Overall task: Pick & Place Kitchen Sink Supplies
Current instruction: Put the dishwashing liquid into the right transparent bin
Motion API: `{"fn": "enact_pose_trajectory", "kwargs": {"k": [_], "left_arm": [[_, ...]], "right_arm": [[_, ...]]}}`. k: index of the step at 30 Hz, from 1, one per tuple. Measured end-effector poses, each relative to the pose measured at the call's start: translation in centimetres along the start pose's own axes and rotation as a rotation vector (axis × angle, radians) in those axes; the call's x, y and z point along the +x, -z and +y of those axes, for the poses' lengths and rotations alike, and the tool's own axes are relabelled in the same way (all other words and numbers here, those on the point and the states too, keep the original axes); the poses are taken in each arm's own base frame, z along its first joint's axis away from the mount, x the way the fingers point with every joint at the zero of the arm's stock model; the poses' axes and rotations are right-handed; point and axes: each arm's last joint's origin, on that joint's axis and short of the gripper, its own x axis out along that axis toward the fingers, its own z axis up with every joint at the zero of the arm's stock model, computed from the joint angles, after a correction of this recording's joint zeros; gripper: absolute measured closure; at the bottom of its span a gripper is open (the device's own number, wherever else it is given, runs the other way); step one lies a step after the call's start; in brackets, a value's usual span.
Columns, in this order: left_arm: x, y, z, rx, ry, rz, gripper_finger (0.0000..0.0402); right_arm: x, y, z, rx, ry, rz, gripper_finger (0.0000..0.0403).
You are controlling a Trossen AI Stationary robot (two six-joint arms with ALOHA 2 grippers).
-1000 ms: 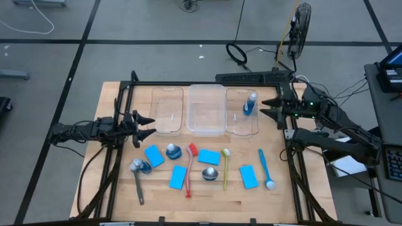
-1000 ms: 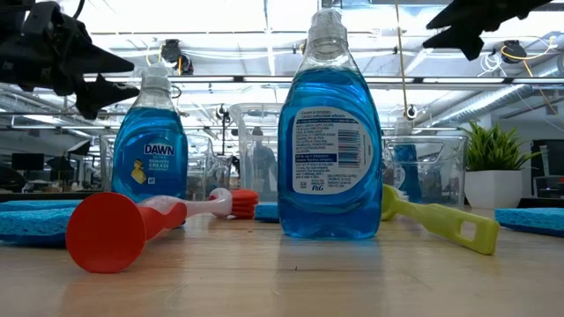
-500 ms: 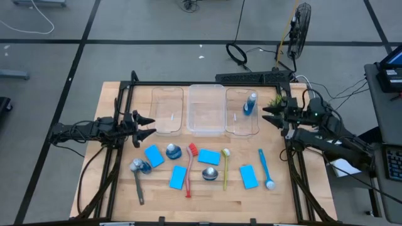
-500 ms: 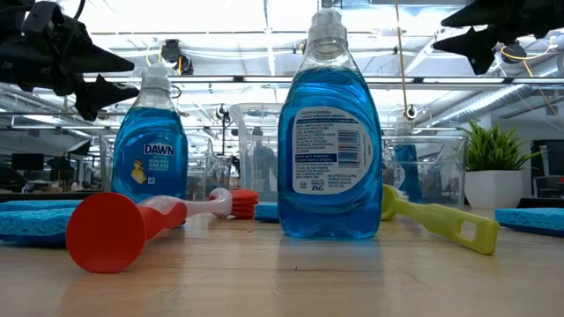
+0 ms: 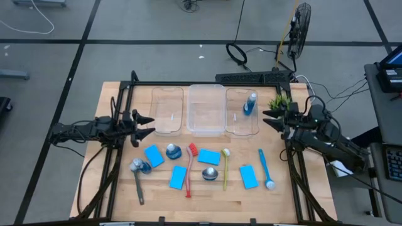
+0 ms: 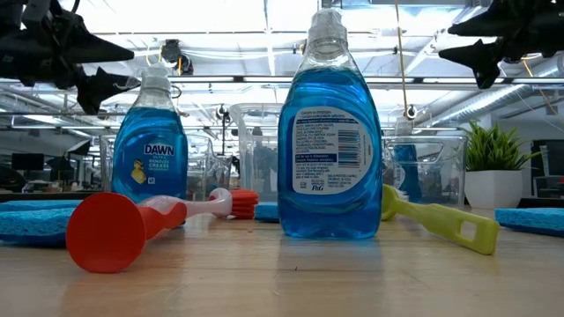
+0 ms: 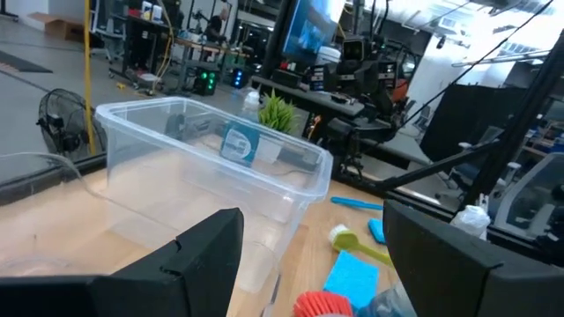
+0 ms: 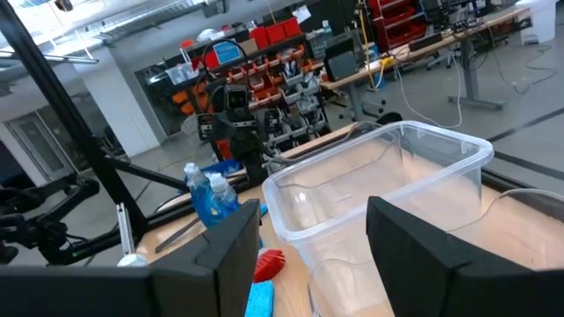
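Observation:
Several blue sponges (image 5: 153, 156) lie flat on the near half of the table. Among them are three blue bottles (image 5: 173, 150) and a red brush (image 5: 190, 169), a yellow-green brush (image 5: 225, 168), a blue brush (image 5: 265, 168) and a grey brush (image 5: 138, 185). A fourth bottle (image 5: 250, 103) is in the right clear bin (image 5: 237, 129). My left gripper (image 5: 146, 124) hovers open at the left bin's left side. My right gripper (image 5: 269, 118) hovers open just right of the right bin. In the low view two bottles (image 6: 329, 150) stand upright.
Three clear bins stand in a row on the far half: the left bin (image 5: 168, 110), the middle bin (image 5: 206, 108) and the right one. A small green plant (image 5: 278, 100) stands at the far right corner. Black frame rails (image 5: 292, 163) run along both table sides.
My right gripper has drawn back from the right bin toward the table's right and near edges, staying open, and the plant now shows behind it. The supplies have not moved.

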Motion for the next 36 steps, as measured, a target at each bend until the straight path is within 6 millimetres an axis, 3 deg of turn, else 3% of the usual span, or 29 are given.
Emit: {"fn": "enact_pose_trajectory", "kwargs": {"k": [7,17,26,36], "left_arm": [[-0.5,-1.5,-0.5,0.019,0.039,0.0,0.0131],[-0.5,-5.6,-1.8,0.006,-0.031,0.205,0.013],[2.1,-8.6,-3.6,-0.039,-0.088,0.502,0.0131],[6.1,-9.6,-5.4,-0.133,-0.081,0.77,0.0131]], "right_arm": [[-0.1,1.2,-0.4,0.004,0.0,0.0,0.0206],[0.6,3.1,-1.4,0.027,0.026,0.05,0.0206],[0.8,3.5,-1.7,-0.013,0.03,0.062,0.0206],[0.8,3.4,-1.6,-0.016,0.028,0.056,0.0206]]}}
